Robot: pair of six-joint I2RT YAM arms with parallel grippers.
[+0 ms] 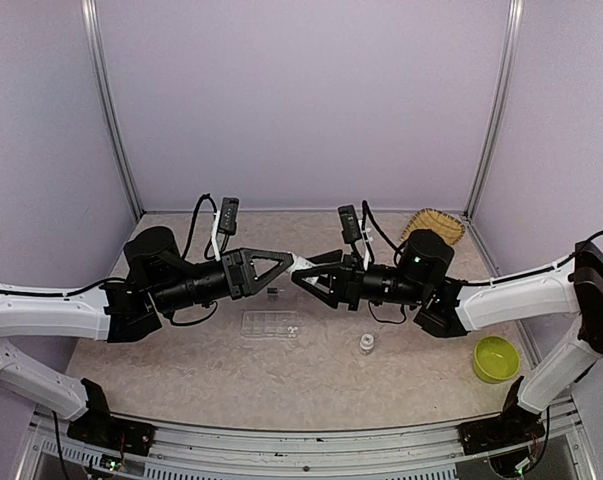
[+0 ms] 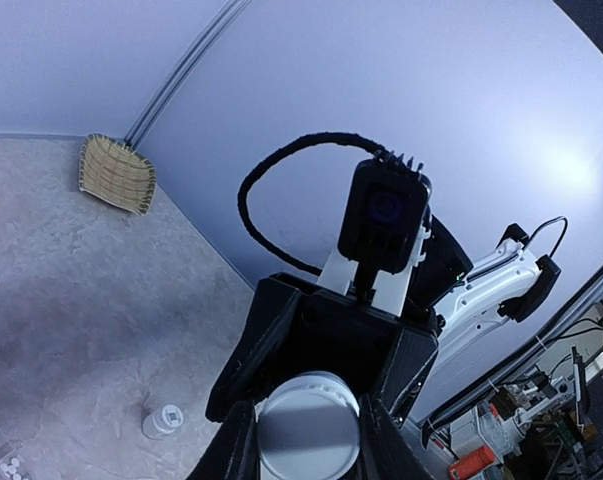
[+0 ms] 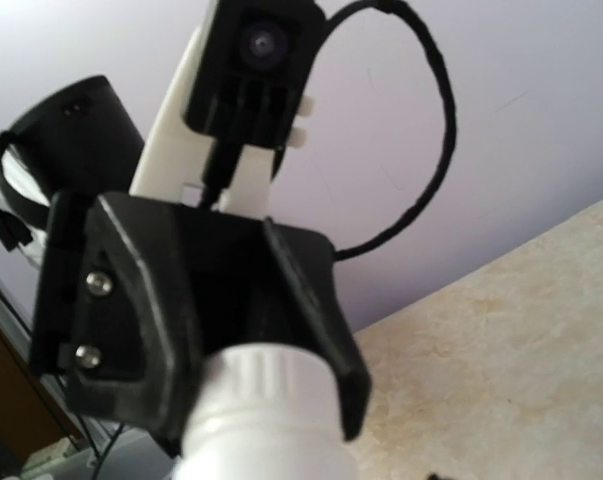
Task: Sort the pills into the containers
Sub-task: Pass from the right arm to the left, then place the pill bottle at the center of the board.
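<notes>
Although right pincer opening is unclear, left pincer clamps a white ribbed plastic bottle midair; white pills lie in the clear flat box on the table, centre.

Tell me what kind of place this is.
Probably a robotics lab test cell: plain lavender panels and metal posts enclose a table, a left arm and right arm are mounted at its near edge, and props lie on it, like a clear compartment box.

left arm, right arm: white links, black joints. left gripper: black triangular frame, two silver screws. black cable loops behind black wrist camera.
</notes>
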